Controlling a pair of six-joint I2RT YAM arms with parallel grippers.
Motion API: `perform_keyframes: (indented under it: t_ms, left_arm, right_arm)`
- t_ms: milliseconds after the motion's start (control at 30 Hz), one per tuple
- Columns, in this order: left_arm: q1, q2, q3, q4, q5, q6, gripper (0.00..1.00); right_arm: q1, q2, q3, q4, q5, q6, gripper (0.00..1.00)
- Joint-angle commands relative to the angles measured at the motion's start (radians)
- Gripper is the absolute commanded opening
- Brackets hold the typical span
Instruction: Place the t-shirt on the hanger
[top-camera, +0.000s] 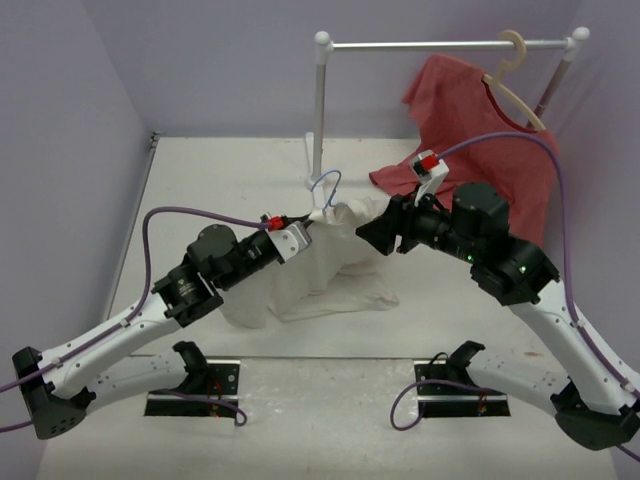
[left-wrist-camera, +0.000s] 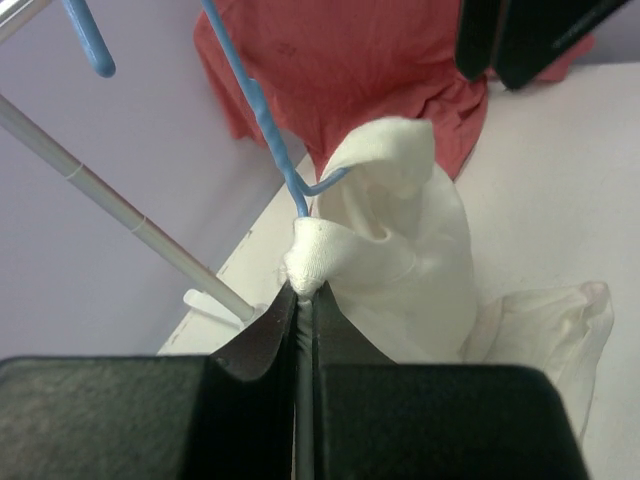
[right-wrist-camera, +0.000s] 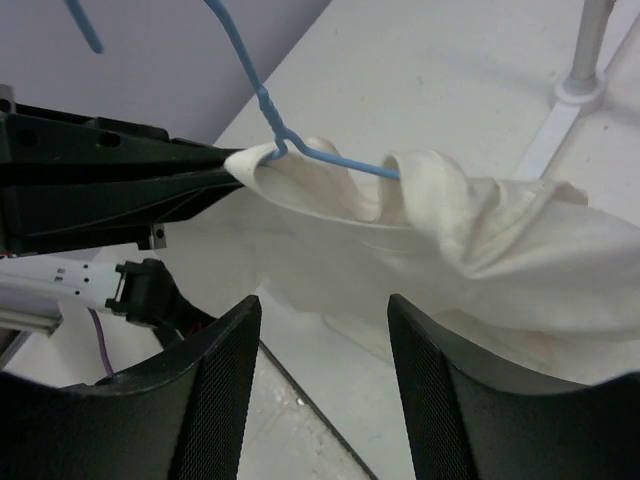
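Pincer on the left (left-wrist-camera: 304, 300) clamps a bunch of the t-shirt (left-wrist-camera: 400, 260) at the hanger (left-wrist-camera: 258, 105) neck, above the desk (top-camera: 220, 180). Right pincer (right-wrist-camera: 322, 310) stands wide and empty beside the cloth. Threading step, I judge; next calls for regripping and drawing fabric over the wire.

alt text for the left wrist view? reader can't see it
The left claw, shut, pinches a bunched fold of the cream t-shirt where the light-blue wire hanger rises out of the cloth. A red t-shirt hangs behind.
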Motion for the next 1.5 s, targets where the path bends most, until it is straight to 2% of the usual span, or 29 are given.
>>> perform_keyframes:
  t_ms: [0,333,500,767,800,867,1000,1100,1200,1300,1467]
  left_arm:
    - [0.013,-0.011,0.018,0.128,0.085,-0.043,0.0]
    - [0.021,0.007,0.007,0.16,0.151,-0.079,0.0]
    - [0.021,0.034,0.015,0.147,0.146,-0.083,0.0]
    - [0.021,0.069,0.036,0.119,0.172,-0.08,0.0]
    - [0.021,0.077,0.043,0.105,0.172,-0.08,0.0]
    - [0.021,0.087,0.05,0.094,0.175,-0.081,0.0]
    - [0.021,0.082,0.053,0.097,0.174,-0.086,0.0]
    - [0.021,0.074,0.064,0.086,0.148,-0.089,0.0]
    - [0.021,0.064,0.08,0.057,0.05,-0.095,0.0]
    - [0.022,0.03,0.08,-0.001,-0.143,-0.109,0.0]
    - [0.024,-0.012,0.054,-0.021,-0.221,-0.152,0.01]
  right_arm:
    - [0.006,0.031,0.107,0.004,0.109,-0.106,0.58]
    - [0.011,0.166,0.242,0.03,0.09,-0.149,0.6]
    - [0.065,0.193,0.279,0.068,0.136,-0.148,0.6]
    - [0.077,0.236,0.314,0.115,0.166,-0.134,0.55]
    - [0.08,0.239,0.309,0.129,0.166,-0.13,0.53]
    - [0.083,0.235,0.297,0.154,0.169,-0.118,0.42]
    - [0.083,0.236,0.284,0.172,0.194,-0.112,0.0]
    - [0.082,0.21,0.246,0.203,0.236,-0.113,0.0]
    - [0.083,0.175,0.229,0.206,0.324,-0.131,0.0]
    - [0.082,0.122,0.218,0.208,0.409,-0.164,0.0]
    - [0.083,0.069,0.197,0.244,0.465,-0.164,0.0]
